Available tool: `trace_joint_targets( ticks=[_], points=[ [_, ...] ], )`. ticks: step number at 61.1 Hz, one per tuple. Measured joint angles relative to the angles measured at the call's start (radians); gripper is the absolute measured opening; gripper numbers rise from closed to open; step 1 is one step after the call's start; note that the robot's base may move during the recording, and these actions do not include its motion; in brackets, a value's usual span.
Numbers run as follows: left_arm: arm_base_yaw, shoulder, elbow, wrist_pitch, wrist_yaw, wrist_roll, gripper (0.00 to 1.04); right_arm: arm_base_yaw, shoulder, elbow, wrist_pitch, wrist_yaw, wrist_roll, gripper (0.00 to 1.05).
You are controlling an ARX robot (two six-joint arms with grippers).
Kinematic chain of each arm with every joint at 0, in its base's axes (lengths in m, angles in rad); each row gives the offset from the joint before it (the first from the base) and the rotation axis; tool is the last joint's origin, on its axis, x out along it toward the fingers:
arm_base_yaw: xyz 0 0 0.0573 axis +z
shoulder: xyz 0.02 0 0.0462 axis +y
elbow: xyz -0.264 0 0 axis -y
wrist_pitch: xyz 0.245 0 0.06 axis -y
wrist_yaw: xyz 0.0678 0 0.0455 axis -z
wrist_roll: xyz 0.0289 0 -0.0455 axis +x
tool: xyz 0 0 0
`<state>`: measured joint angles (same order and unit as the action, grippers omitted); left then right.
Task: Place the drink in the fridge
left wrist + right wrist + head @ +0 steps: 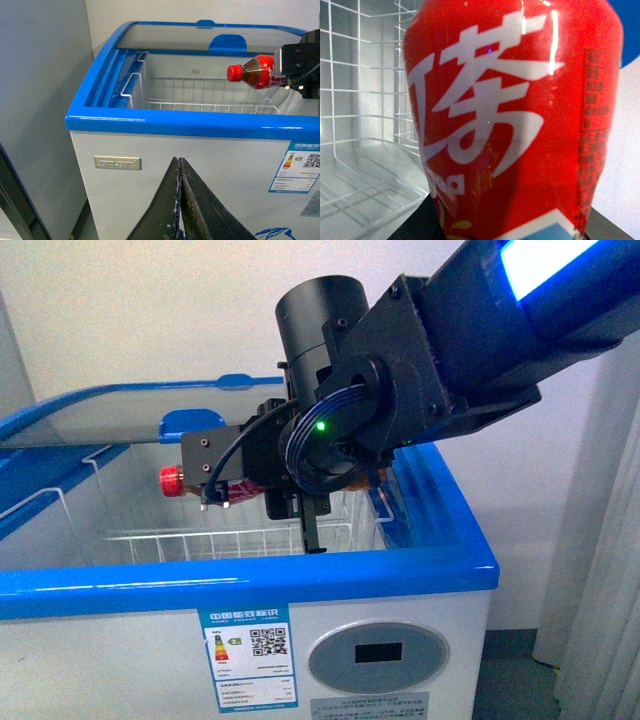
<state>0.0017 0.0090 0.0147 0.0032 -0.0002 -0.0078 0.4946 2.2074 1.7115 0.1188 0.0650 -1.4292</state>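
The fridge (250, 575) is a white chest cooler with a blue rim, its glass lid slid back so the near half is open. My right gripper (240, 490) is shut on the drink bottle (178, 481), a red-capped, red-labelled bottle held lying sideways over the opening, above the white wire basket (200, 540). The bottle (510, 120) fills the right wrist view. In the left wrist view the bottle (252, 72) hangs over the fridge (175, 122). My left gripper (180, 161) is shut and empty, in front of the fridge's white front wall.
The slid-back glass lid with blue handle (235, 381) covers the far half. A grey oval control panel (378, 655) and an energy label (250, 650) are on the front. A pale grey cabinet (40, 100) stands beside the fridge. A white curtain (600, 570) hangs at the right.
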Motion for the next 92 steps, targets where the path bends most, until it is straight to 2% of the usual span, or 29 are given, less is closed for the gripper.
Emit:
trace_joint_targets(
  ticks=[18, 61, 62, 67, 77, 83, 92],
  points=[
    [0.0, -0.003, 0.0, -0.002, 0.0, 0.0, 0.03, 0.01, 0.11, 0.08, 0.047, 0.041, 0.004, 0.37],
    [0.0, -0.003, 0.0, -0.002, 0.0, 0.0, 0.03, 0.028, 0.218, 0.08, 0.163, 0.067, 0.087, 0.37],
    [0.0, -0.003, 0.0, -0.002, 0.0, 0.0, 0.03, 0.028, 0.218, 0.08, 0.163, 0.068, 0.087, 0.38],
    [0.0, -0.003, 0.0, -0.002, 0.0, 0.0, 0.03, 0.03, 0.218, 0.08, 0.15, 0.067, 0.1, 0.56],
    [0.0, -0.003, 0.0, -0.002, 0.0, 0.0, 0.03, 0.032, 0.217, 0.079, 0.148, 0.045, 0.108, 0.78],
    [0.0, -0.003, 0.0, -0.002, 0.0, 0.0, 0.03, 0.035, 0.195, 0.055, 0.147, 0.039, 0.129, 0.98],
    [0.0, -0.003, 0.0, -0.002, 0.0, 0.0, 0.03, 0.037, 0.09, -0.009, 0.135, 0.024, 0.14, 0.97]
  ],
)
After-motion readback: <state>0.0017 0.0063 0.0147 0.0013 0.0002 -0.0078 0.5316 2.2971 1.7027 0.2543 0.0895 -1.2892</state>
